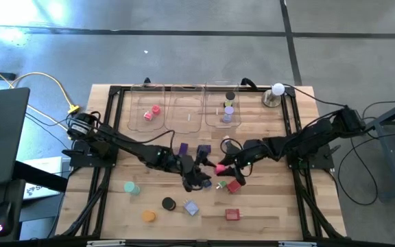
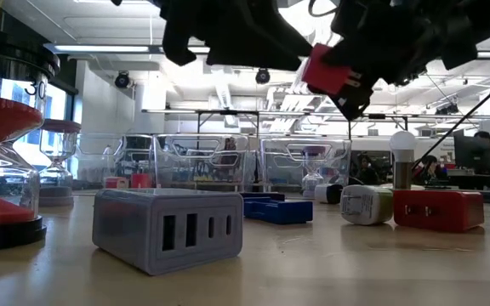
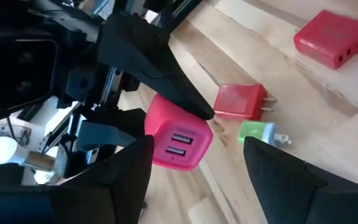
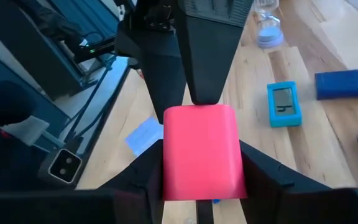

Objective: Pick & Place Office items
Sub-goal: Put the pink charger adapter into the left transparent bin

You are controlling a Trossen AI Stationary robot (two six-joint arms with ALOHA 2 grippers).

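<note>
A pink charger block [image 3: 178, 144] with two USB ports hangs above the table's middle, with my right gripper [image 4: 201, 193] shut on it. In the low view it shows as a red block [image 2: 330, 72] high over the wood. My left gripper [image 3: 197, 180] is open and faces the charger's port end. Its fingers stand on either side of that end, and no touch shows. In the high view the two grippers meet at mid-table, the left one [image 1: 201, 177] next to the right one [image 1: 223, 167]. Other office items lie loose on the table. My right gripper pinches the pink charger by two opposite faces [image 4: 166, 168] between its two fingers. It comes from the table's right, slanting slightly down. The charger is lifted clear of the table, and its port face [image 3: 180, 149] is turned toward my left gripper.
Under the grippers lie a red plug charger [image 3: 238, 101] and a small green plug [image 3: 257, 132]. A red block [image 1: 232, 215], a lavender block [image 1: 190, 208], a black disc [image 1: 168, 203] and blue pieces [image 1: 203, 149] lie around. Clear trays [image 1: 184, 106] and a white ball [image 1: 277, 89] stand at the far edge.
</note>
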